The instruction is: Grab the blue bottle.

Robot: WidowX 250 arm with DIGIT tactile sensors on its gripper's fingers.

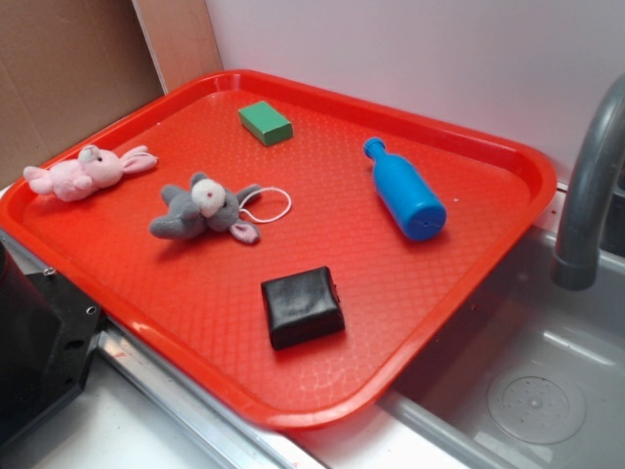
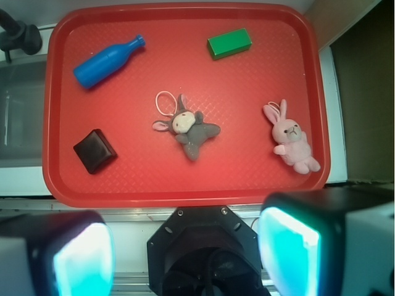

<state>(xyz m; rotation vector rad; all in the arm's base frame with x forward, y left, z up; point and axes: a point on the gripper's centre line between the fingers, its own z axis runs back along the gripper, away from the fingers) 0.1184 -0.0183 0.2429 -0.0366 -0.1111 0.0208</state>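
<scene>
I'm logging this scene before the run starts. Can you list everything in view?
tray: one, red, spans the counter and the sink's edge
blue bottle: one, blue, lying on its side near the tray's sink end
block: one, green, at the tray's far edge
grey plush: one, grey with white loop, mid-tray
pink bunny: one, pink, at the tray's end away from the sink
black pad: one, black, near edge
faucet: one, grey, over the sink
hand: one, fingers apart, above the tray's near edge

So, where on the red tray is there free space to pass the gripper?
The red tray is sparsely filled. Bare patches: between the blue bottle and green block; between the black block and grey plush; the near edge strip. Tightest is between grey plush and pink bunny.
</scene>
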